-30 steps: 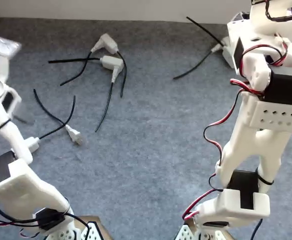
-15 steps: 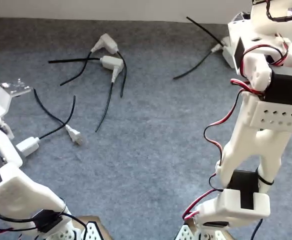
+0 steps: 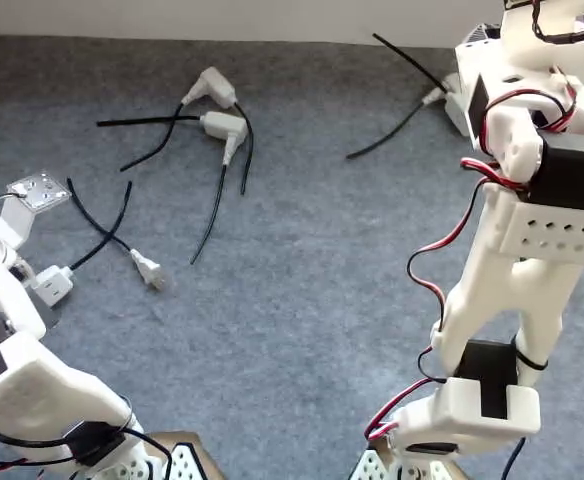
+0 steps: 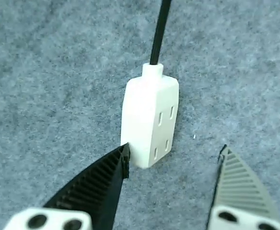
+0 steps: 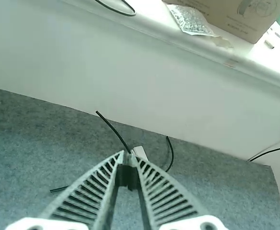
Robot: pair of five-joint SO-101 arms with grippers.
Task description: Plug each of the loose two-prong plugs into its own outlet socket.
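A white outlet socket block [image 4: 149, 120] with slots on its face lies on the grey carpet, a black cord leaving its far end. My left gripper [image 4: 173, 152] is open right over it, and the black finger [image 4: 104, 179] touches the block's near corner. From above, that block [image 3: 52, 284] sits beside the left arm [image 3: 2, 290]. A loose two-prong plug [image 3: 148, 269] lies just to its right. Two more white plugs [image 3: 210, 87] [image 3: 223, 124] lie at the back. My right gripper [image 5: 127, 166] is shut above the carpet, short of a white plug [image 5: 139, 153].
Black cords [image 3: 217, 200] trail across the middle of the carpet. The tall right arm [image 3: 532, 220] with red wires stands at the right. Another white plug on a cord [image 3: 434, 97] lies at the back right. A wall [image 5: 130, 72] borders the carpet's far edge.
The left arm has come down and forward over the outlet block. The block has turned a little and its cord has shifted left. The right arm has kept still.
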